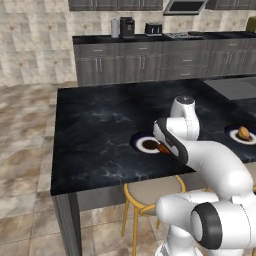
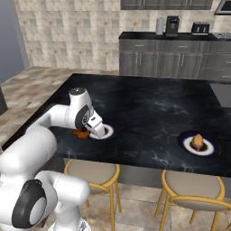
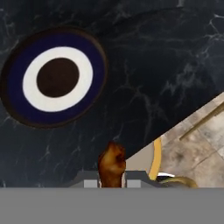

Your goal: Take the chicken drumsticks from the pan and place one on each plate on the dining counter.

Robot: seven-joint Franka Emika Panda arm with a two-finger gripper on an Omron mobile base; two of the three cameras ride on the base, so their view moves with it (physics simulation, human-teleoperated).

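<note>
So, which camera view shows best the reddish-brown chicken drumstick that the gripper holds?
The hand view: the reddish-brown chicken drumstick stands large between the dark finger tips of the gripper, over the glossy black counter's edge. In the right base view it is a small brown patch under the hand. In the left base view the arm hides most of it.

Kitchen interior: beige-and-tan mottled tile wall (image 1: 35,45) above a stone-patterned tile floor (image 1: 25,150) in matching brown tones. Rear wall run of grey base cabinets (image 1: 140,62) under a black top, carrying a white paper-towel roll (image 1: 115,28), a dark coffee machine (image 1: 127,26) and a black toaster (image 1: 153,28), with grey upper cabinets (image 1: 115,4) and a range hood (image 1: 186,6) above. Two round stools (image 2: 191,189) with yellow frames and taupe seats stand at the near side.
</note>
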